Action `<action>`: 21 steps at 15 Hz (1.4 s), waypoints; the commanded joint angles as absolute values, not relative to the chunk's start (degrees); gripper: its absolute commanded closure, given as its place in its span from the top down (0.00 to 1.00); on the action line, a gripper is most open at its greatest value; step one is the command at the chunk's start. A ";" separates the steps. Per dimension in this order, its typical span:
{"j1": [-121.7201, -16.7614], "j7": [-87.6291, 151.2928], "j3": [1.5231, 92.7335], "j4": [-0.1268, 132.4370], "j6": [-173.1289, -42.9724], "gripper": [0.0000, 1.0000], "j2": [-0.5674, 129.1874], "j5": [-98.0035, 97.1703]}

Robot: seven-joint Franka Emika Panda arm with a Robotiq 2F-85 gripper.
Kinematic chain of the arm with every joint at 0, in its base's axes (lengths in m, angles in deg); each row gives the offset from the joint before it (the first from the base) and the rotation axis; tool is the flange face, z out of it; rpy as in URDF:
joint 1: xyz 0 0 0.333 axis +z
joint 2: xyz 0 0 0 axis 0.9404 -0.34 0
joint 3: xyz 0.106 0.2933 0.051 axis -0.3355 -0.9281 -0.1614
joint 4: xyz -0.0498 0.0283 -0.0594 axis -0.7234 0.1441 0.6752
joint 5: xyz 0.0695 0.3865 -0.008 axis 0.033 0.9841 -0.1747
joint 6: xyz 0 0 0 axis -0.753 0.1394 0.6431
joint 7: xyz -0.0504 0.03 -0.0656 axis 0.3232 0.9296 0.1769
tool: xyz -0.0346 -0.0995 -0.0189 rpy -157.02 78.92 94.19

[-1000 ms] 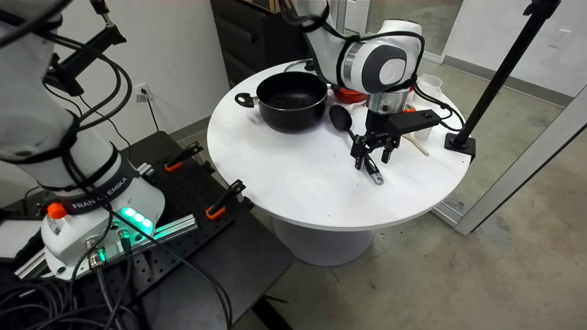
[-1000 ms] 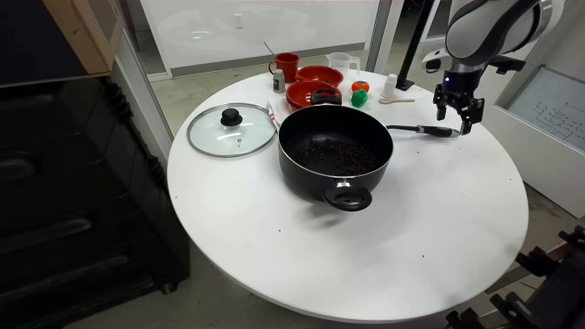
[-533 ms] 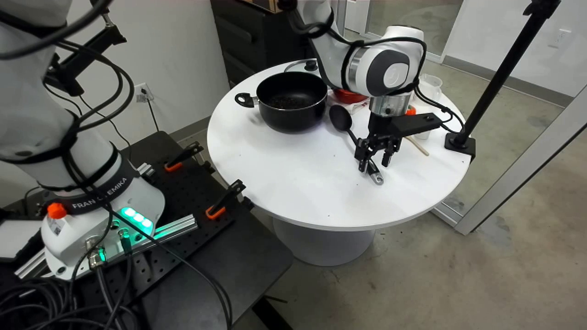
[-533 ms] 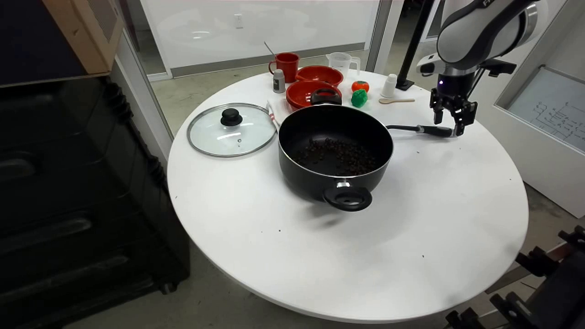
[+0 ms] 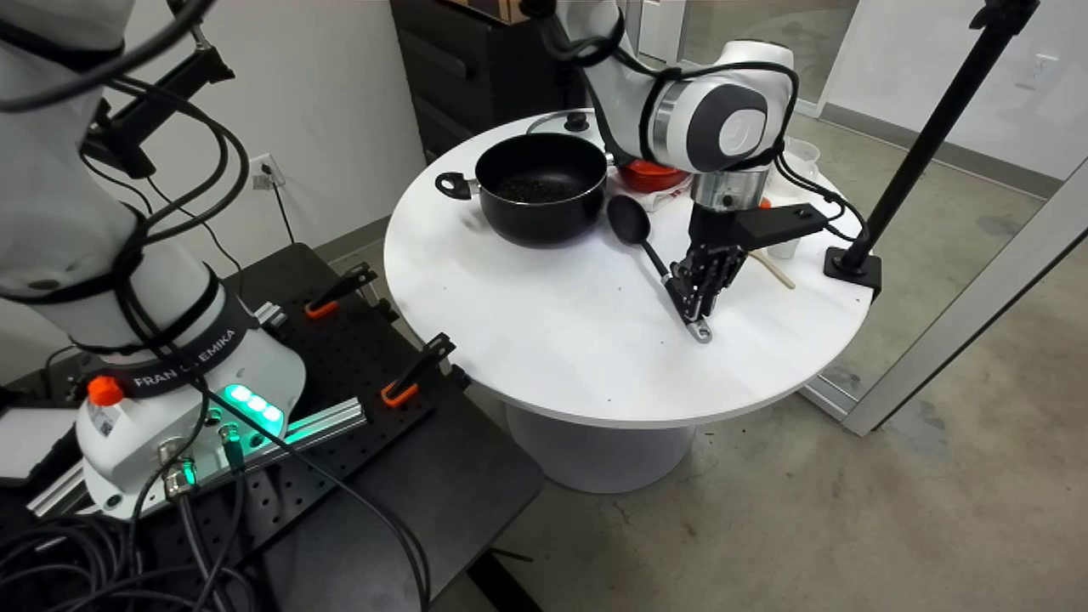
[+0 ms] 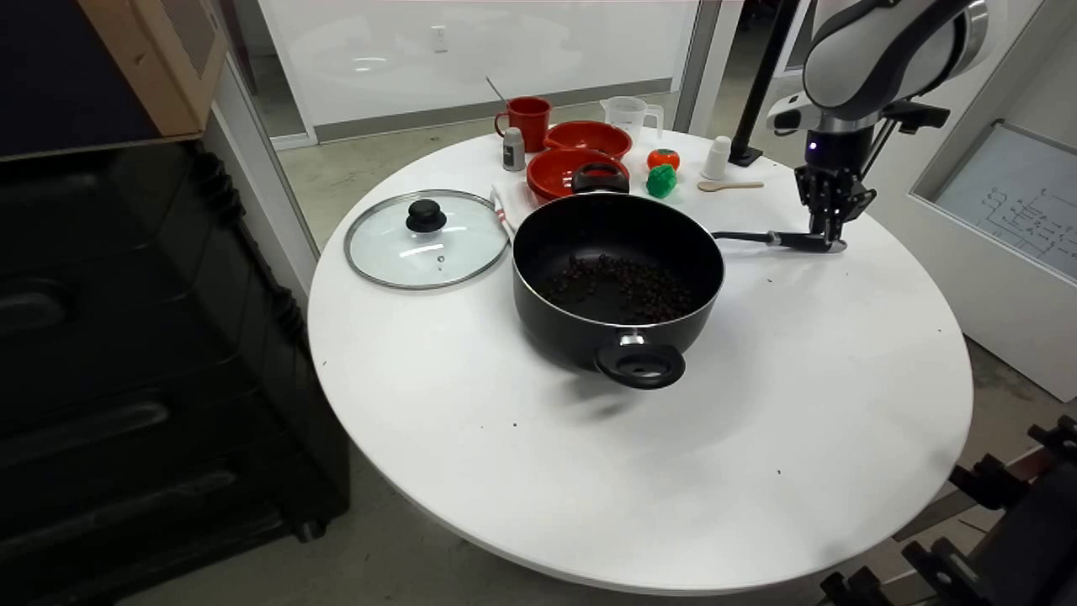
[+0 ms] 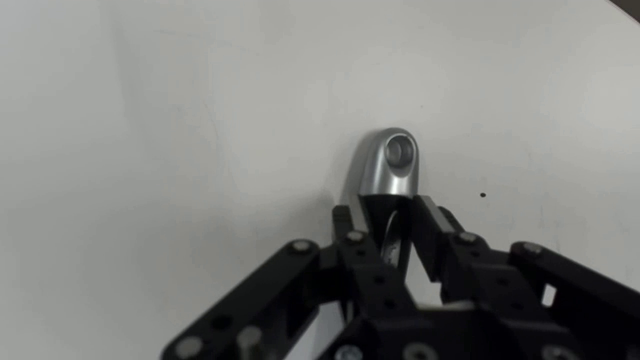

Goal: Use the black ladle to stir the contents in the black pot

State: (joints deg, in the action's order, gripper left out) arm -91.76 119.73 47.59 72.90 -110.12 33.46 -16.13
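In an exterior view: round white surface (image 5: 527,323), concrete floor (image 5: 850,527), black drawer cabinet (image 5: 467,81) at eleven o'clock; black pot (image 5: 544,223) toward ten; toward four, the pincer (image 5: 700,310) grips the black ladle (image 5: 654,259) by its handle (image 5: 699,330).

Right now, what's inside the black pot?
Small dark pieces, too small to identify, lie over the bottom of the black pot. In both exterior views, its near wall hides part of that bottom.

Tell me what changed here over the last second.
The gripper shifted slightly left in an exterior view and went from open to shut on the ladle by its handle. The ladle still lies on the table; the pot, lid and red bowls stayed put.
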 commanded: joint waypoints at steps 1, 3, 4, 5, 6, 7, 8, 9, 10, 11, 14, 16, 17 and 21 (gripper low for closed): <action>-91.51 122.12 47.68 71.76 -108.39 0.05 33.04 -14.87; -91.76 122.56 47.46 71.59 -107.96 0.04 33.33 -14.54; -91.86 122.76 47.43 71.37 -108.03 0.00 33.43 -14.45; -91.81 122.88 47.49 71.19 -107.76 0.00 33.44 -14.43; -91.83 123.01 47.47 71.04 -107.52 0.00 33.37 -14.32; -91.58 122.59 47.69 70.93 -107.43 0.00 33.15 -14.42; -91.38 122.35 47.83 70.89 -107.35 0.00 33.01 -14.58; -91.16 122.15 47.93 70.68 -107.21 0.26 32.71 -14.74; -90.89 121.76 48.04 70.39 -106.75 0.28 32.43 -14.78; -90.65 121.44 48.18 70.22 -106.68 0.34 32.20 -14.93; -90.19 121.33 48.35 70.03 -106.49 0.55 31.90 -15.28; -89.92 121.24 48.44 69.79 -106.48 0.70 31.42 -15.43; -89.74 121.08 48.51 69.71 -106.49 0.77 31.14 -15.50; -89.34 121.00 48.54 69.39 -106.45 0.52 30.35 -15.53</action>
